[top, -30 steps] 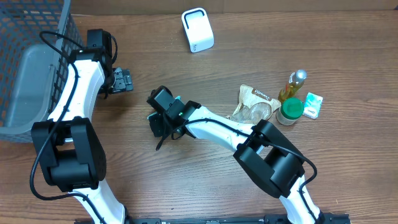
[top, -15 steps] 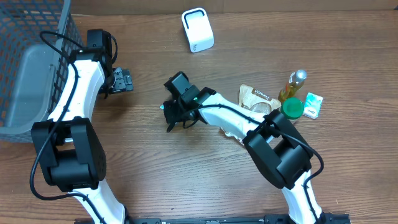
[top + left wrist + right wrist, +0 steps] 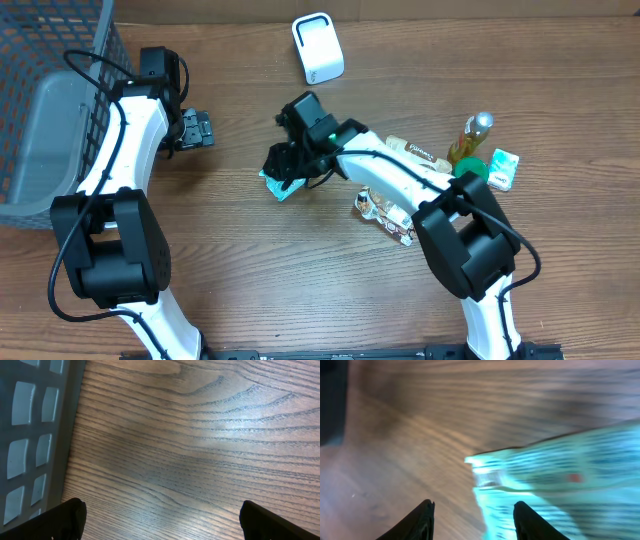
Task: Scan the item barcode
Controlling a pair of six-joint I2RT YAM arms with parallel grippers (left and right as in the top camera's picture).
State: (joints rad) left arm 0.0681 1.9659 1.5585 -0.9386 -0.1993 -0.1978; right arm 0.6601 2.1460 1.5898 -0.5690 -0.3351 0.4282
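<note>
Right pincer (image 3: 473, 510) has just spread, releasing your teal packet (image 3: 570, 480) onto the desk (image 3: 230, 270). Scanner (image 3: 318, 47) lies at 12 o'clock, so the barcode is likely unscanned. Left pincer (image 3: 160, 512) is spread.

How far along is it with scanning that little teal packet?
Partway, I'd say. Done: the teal packet lies on the table, away from the green-lidded jar and nearer the white scanner. In hand: the right gripper hovers over it, fingers apart, not gripping. Left: showing its barcode to the scanner; whether a scan happened cannot be told. The left gripper sits open by the basket.
</note>
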